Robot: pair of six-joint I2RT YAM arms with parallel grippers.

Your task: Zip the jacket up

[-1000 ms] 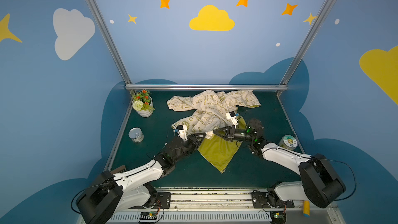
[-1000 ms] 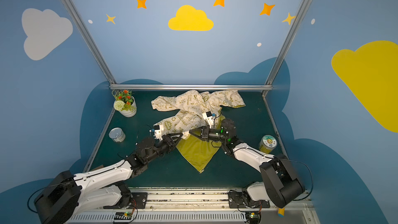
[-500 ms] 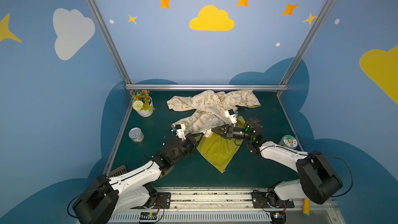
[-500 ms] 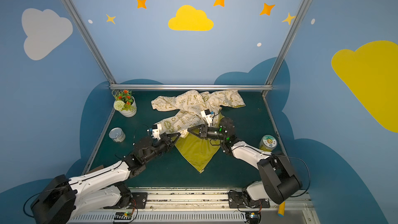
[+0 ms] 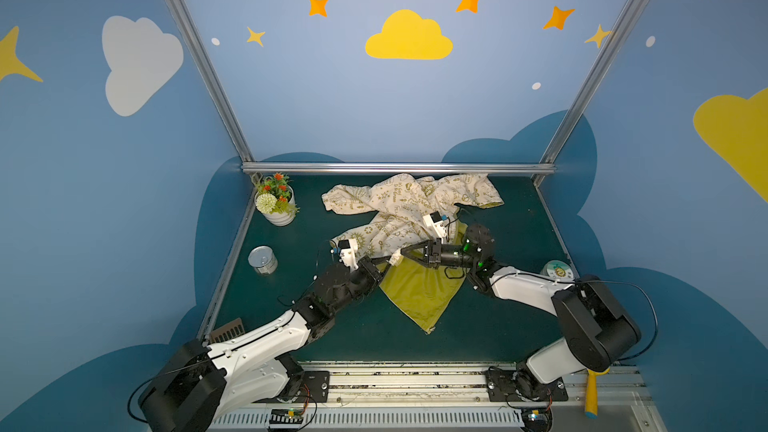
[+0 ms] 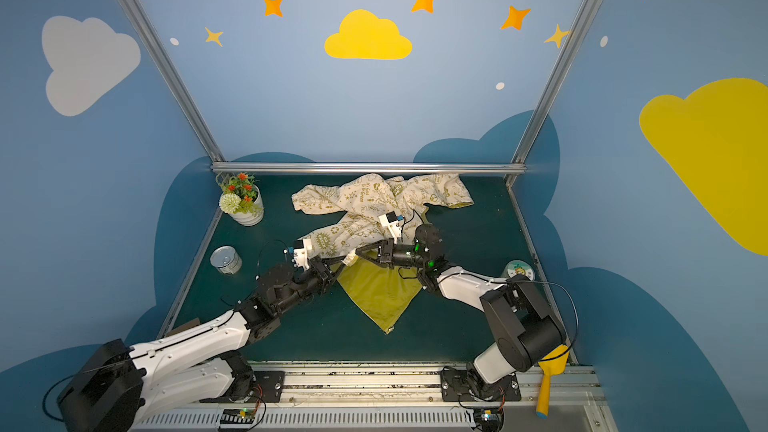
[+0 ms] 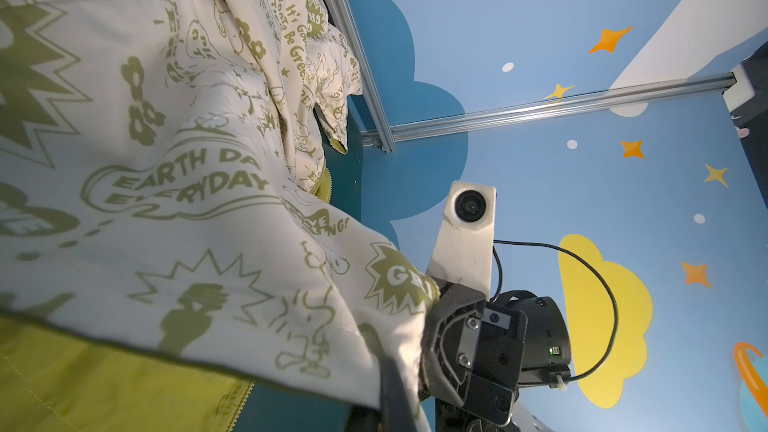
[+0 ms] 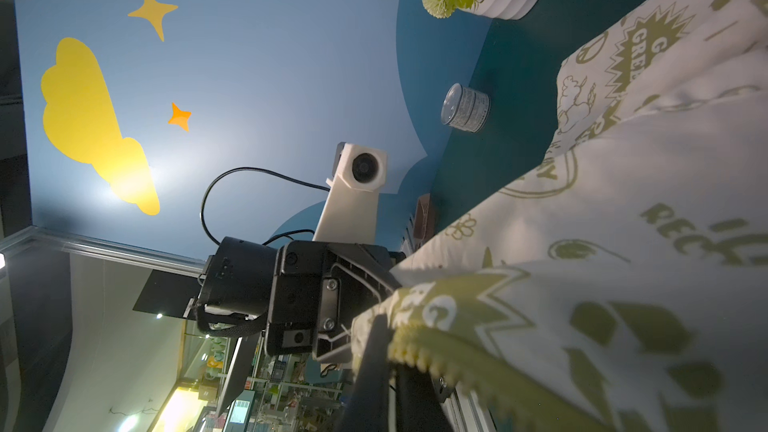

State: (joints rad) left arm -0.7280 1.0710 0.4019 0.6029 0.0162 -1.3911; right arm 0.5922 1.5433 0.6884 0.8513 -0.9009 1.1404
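Step, I reckon: gathering zipper ends | jacket (image 5: pixel 399 205) lies open, crumpled mid-desk (image 5: pixel 498 326) | left jaws closed on its hem corner; right jaws closed on same corner by zipper teeth (image 8: pixel 436 363) | next: I must mate both ends.

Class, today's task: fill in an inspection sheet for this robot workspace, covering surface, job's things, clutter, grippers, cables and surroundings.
Surface: dark green mat, flat, no spills seen.
Job's things: jacket crumpled toward the back, unzipped; its yellow-green lining spread toward the front.
Clutter: flower pot and can on the left, round tub on the right, all apart from the jacket.
Grippers: left gripper and right gripper both shut on the jacket's edge, tips close together.
Cables: black cable loops at each wrist camera.
Surroundings: blue walls with clouds and stars; metal frame.
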